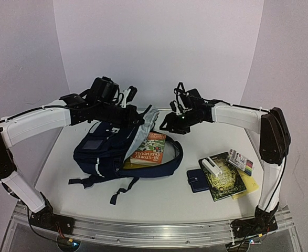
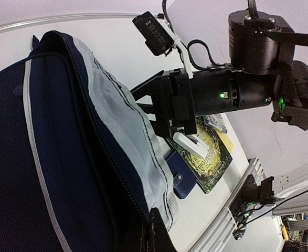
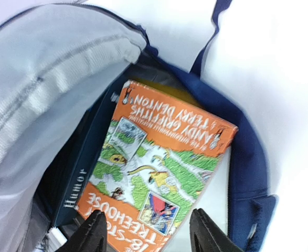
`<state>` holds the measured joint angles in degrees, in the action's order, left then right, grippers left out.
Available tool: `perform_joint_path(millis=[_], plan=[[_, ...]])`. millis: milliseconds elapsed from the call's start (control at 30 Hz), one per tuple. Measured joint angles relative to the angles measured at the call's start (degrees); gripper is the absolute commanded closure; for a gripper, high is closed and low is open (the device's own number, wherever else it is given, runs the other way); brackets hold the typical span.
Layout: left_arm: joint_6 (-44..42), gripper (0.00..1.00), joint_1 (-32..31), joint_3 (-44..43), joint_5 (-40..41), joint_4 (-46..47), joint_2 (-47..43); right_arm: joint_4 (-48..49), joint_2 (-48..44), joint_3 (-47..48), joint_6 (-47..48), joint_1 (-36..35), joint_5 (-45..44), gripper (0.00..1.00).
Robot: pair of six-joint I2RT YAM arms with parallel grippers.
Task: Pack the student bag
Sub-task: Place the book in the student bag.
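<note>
toward the left half of the bench, the student bag, a large navy-blue fabric backpack with thin white stripes, lies on its side with its mouth facing the right edge. the left gripper is closed on the bag's upper flap and holds it up, so the pale grey lining shows and the opening gapes. a dark blue hardback book sits inside. an orange paperback storybook lies wholly inside the open bag, with something yellow beneath it. the right gripper hovers just over that book's outer end with its fingers apart, holding nothing.

packing looks to be partly done. near the right edge wait a small navy wallet, a dark green book with a small white block on it, a pack of coloured markers and a yellow pad. the loose things probably follow.
</note>
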<state>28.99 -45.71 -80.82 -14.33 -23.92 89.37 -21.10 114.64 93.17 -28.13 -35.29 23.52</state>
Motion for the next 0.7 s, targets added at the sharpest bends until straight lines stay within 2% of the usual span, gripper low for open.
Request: perform_joint_path(millis=[33,133,233,433,567,700], plan=[[0.00,1.00,0.00,0.00,0.00,-0.02,-0.07,-0.86,0.01,0.69,1.48,0.00,-0.92,0.50],[0.00,1.00,0.00,0.00,0.00,-0.04,-0.16,-3.12,0.55,2.16,6.20,0.00,-3.12,0.40],[0.00,1.00,0.00,0.07,-0.02,-0.02,-0.19,-4.84,2.23,2.73,10.46,0.00,-4.69,0.37],[0.00,1.00,0.00,0.56,-0.04,0.36,-0.34,-6.40,8.46,5.23,13.77,0.33,-3.41,0.24],[0.00,1.00,0.00,0.73,-0.04,0.53,-0.47,-5.53,12.64,8.38,12.26,1.02,0.49,0.23],[0.00,1.00,0.00,1.09,-0.04,0.98,-0.49,-3.58,15.48,10.79,9.41,2.21,5.24,0.30]])
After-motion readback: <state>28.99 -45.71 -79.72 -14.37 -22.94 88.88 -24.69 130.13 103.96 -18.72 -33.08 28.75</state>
